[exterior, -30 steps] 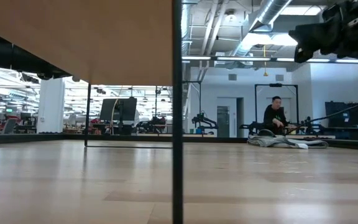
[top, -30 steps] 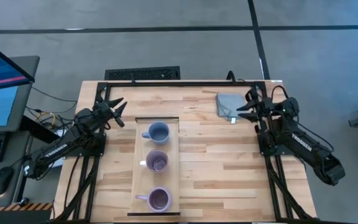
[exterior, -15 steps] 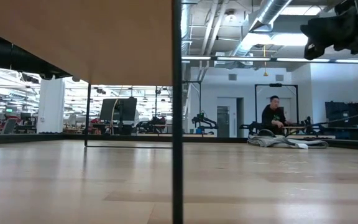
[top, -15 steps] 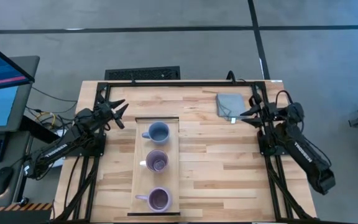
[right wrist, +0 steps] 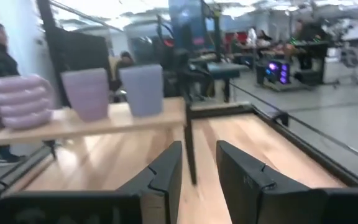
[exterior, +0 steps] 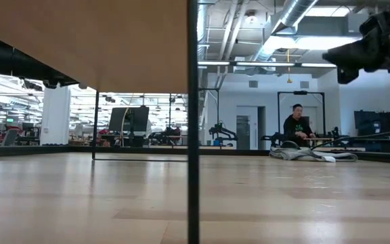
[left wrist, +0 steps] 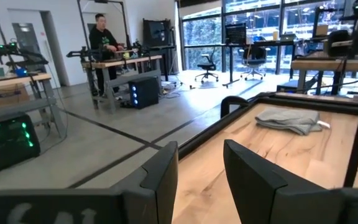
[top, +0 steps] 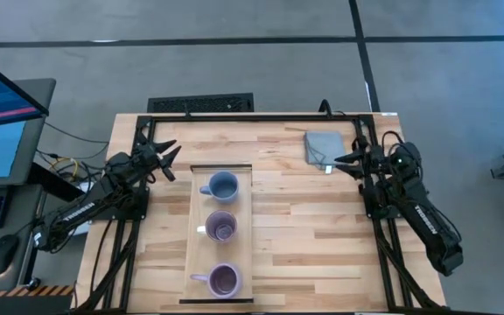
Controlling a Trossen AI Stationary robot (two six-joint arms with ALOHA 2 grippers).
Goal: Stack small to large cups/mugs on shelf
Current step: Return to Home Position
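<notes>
Three mugs stand upright in a row on the pale wooden shelf (top: 196, 262), each on its base: a blue-grey mug (top: 224, 185) at the far end, a purple mug (top: 221, 226) in the middle and another purple mug (top: 224, 280) at the near end. The right wrist view shows the mugs (right wrist: 87, 92) side by side on the raised shelf (right wrist: 135, 119). My left gripper (top: 166, 157) hovers open left of the shelf's far end, holding nothing. My right gripper (top: 344, 162) hovers open near the right edge, also with nothing between its fingers (right wrist: 166, 165).
A folded grey cloth (top: 322, 146) lies at the far right, just beyond my right gripper. The shelf stands on thin dark legs (exterior: 193, 135), with its underside (exterior: 100, 41) above the tabletop. Bare tabletop (top: 304, 236) lies between shelf and right arm. A person (exterior: 296, 125) stands beyond the table.
My right gripper has shifted a little toward the table's near edge and sunk slightly, turning as its arm folded back along the right edge. Its finger gap looks unchanged. The mugs and shelf have stayed put.
</notes>
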